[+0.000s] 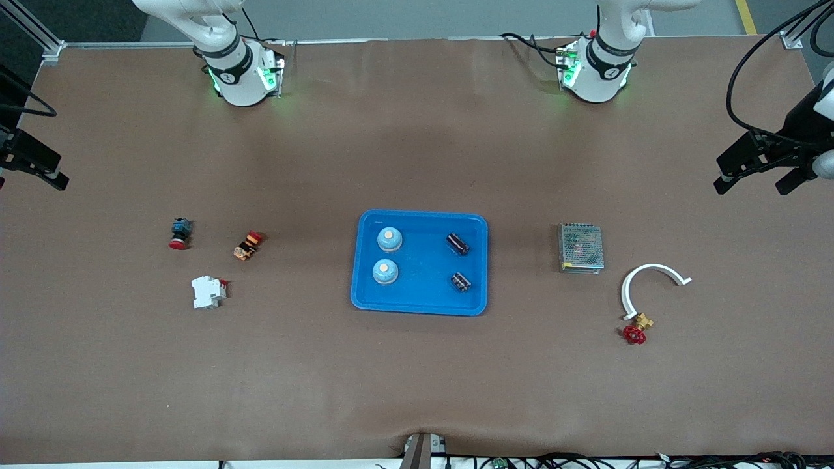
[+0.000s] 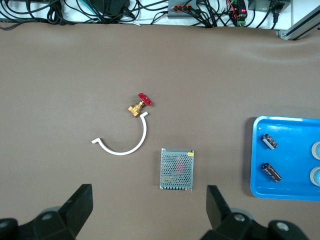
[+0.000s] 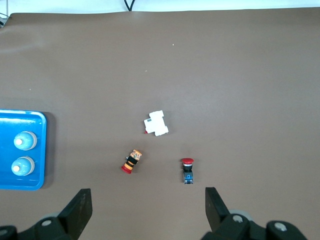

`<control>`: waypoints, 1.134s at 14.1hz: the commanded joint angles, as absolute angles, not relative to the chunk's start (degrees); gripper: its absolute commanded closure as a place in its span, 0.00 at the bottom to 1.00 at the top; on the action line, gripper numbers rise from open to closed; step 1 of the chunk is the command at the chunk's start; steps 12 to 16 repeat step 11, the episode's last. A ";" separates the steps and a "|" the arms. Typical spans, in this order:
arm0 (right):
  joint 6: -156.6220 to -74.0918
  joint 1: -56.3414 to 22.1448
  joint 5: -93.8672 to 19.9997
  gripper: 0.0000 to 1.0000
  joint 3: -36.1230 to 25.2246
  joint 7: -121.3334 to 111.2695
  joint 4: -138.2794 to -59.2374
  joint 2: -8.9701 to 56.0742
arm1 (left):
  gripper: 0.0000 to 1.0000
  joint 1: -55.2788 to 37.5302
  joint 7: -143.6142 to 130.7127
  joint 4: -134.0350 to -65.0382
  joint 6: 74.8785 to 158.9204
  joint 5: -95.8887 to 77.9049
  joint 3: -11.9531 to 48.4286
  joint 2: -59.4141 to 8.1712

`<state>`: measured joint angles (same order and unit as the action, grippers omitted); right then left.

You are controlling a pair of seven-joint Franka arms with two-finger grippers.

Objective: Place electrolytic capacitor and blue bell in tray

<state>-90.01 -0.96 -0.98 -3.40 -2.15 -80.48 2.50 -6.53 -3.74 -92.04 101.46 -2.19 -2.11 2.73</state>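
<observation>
Lowest on the table toward the front camera is a red-handled brass valve (image 1: 637,329), touching one end of a white curved clip (image 1: 651,281). Raised high over the left arm's end of the table, the left gripper (image 1: 759,169) hangs empty with its fingers (image 2: 80,207) spread wide, above the grey mesh box (image 2: 176,169). Over the other end, the right gripper (image 1: 29,166) is likewise raised, wide open and empty, above a white breaker (image 3: 156,123) and two push-button switches (image 3: 187,170). Midway between the grippers, the blue tray (image 1: 420,306) holds two blue bells (image 1: 389,239) and two electrolytic capacitors (image 1: 457,243).
</observation>
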 commanded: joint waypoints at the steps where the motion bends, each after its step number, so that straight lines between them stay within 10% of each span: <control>1: -90.70 -1.23 -0.79 0.00 -3.43 -1.14 -82.27 0.79 | 0.00 -6.59 -3.52 -90.88 99.76 -1.58 -1.14 2.20; 16: -91.14 -1.23 -0.79 0.00 -3.43 -1.05 -82.35 0.88 | 0.00 -6.59 -3.60 -89.82 99.76 -1.58 -0.53 1.41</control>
